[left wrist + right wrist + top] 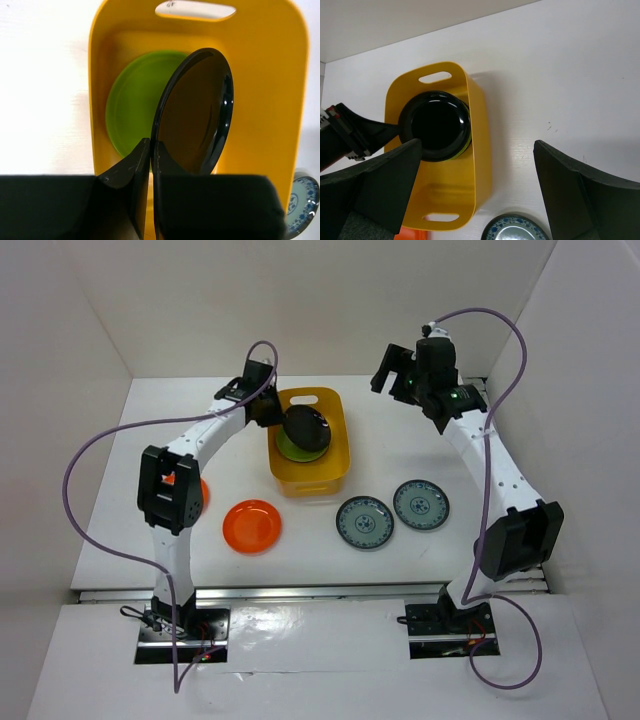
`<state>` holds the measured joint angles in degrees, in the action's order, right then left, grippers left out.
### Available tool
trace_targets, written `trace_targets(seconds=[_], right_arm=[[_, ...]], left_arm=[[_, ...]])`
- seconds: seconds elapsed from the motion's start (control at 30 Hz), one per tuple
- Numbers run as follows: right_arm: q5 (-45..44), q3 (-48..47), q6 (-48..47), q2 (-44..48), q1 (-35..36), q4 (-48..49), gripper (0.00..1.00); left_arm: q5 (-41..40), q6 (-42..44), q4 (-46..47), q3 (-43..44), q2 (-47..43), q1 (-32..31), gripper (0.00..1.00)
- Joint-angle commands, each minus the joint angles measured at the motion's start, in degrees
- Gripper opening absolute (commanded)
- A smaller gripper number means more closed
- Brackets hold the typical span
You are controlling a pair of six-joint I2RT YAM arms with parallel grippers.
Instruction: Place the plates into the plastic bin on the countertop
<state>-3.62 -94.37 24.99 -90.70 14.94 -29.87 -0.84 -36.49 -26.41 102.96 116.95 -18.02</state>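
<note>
**A white-walled box around a white table**

We see the countertop [420,440] as a flat, matte white surface across the middle of the top view, with a few tiny dark specks in the right wrist view. A white back wall [330,300] closes the upper frame, while a left wall [50,390] and a right wall [595,390] slant down either side. Along the lower edge we find a metal rail [300,593], and below it a glossy white board [320,650] catching bright glare. The light is soft and even, with faint shadows
</note>
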Motion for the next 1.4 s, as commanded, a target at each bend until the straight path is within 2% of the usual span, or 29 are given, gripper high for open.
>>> trace_targets(seconds=[0.0, 0.03, 0.1, 0.17, 0.2, 0.27, 0.37, 0.43, 0.57, 0.63, 0.83, 0.97, 1.13, 1.23, 1.37], right_arm=[[0.63, 0.24, -0.65, 2.8, -0.35, 1.22, 1.0], [0.63, 0.24, -0.65, 2.8, -0.35, 1.22, 1.0], [0.63, 0.24, -0.65, 3.33, -0.35, 1.22, 1.0], [0.63, 0.24, -0.65, 3.33, -0.35, 1.22, 1.0], [0.63, 0.24, -0.65, 3.33, -0.35, 1.22, 1.0], [1.15, 0.24, -0.65, 3.33, -0.35, 1.22, 1.0], [1.16, 0.24, -0.65, 3.33, -0.35, 0.69, 1.0], [1.16, 0.76, -0.65, 3.33, -0.35, 0.69, 1.0], [1.68, 0.76, -1.17, 3.33, -0.35, 0.69, 1.0], [1.68, 2.51, -2.75, 3.33, -0.35, 0.69, 1.0], [5.02, 9.18, -4.16, 1.57, -2.63, -1.95, 1.0], [7.92, 22.36, -2.16, 11.99, -2.03, -0.28, 1.0], [7.23, 38.77, 4.61, 22.65, 1.05, -2.21, 0.97], [5.21, 45.73, 10.15, 28.89, 4.12, -2.21, 0.95], [2.56, 51.03, 15.6, 32.51, 7.47, -2.21, 0.92]], left_arm=[[-0.92, -1.3, -0.12, 3.91, 1.36, -0.61, 0.0], [-1.7, -1.3, -0.82, 4.61, 1.96, -0.61, 0.02], [-2.5, -1.3, -1.35, 5.15, 1.97, -0.61, 0.11], [-3.03, -1.3, -1.36, 5.15, 1.97, -0.61, 0.25], [-3.03, -1.3, -1.36, 5.15, 1.97, -0.61, 0.37], [-3.64, -1.3, -1.36, 5.15, 1.97, -1.14, 0.46], [-4.52, -1.3, -1.36, 5.15, 1.44, -1.14, 0.49], [-5.13, -1.3, -1.88, 5.76, 1.44, -1.14, 0.58], [-5.14, -1.3, -3.2, 7.77, 0.13, -1.14, 0.68], [-6.09, 0.26, -3.73, 9.97, -1.54, -2.71, 1.0], [-10.41, 2.3, -10.32, 14.73, -8.47, -4.48, 1.0], [-4.1, -0.42, -11.46, 9.55, -17.17, 0.34, 1.0], [-4.69, -3.14, -11.3, -0.72, -30.6, 0.88, 1.0], [-4.7, -3.15, -9.8, -5.92, -36.5, 0.88, 1.0], [-3.65, -1.4, -10.67, -7.77, -39.24, 0.88, 1.0]])
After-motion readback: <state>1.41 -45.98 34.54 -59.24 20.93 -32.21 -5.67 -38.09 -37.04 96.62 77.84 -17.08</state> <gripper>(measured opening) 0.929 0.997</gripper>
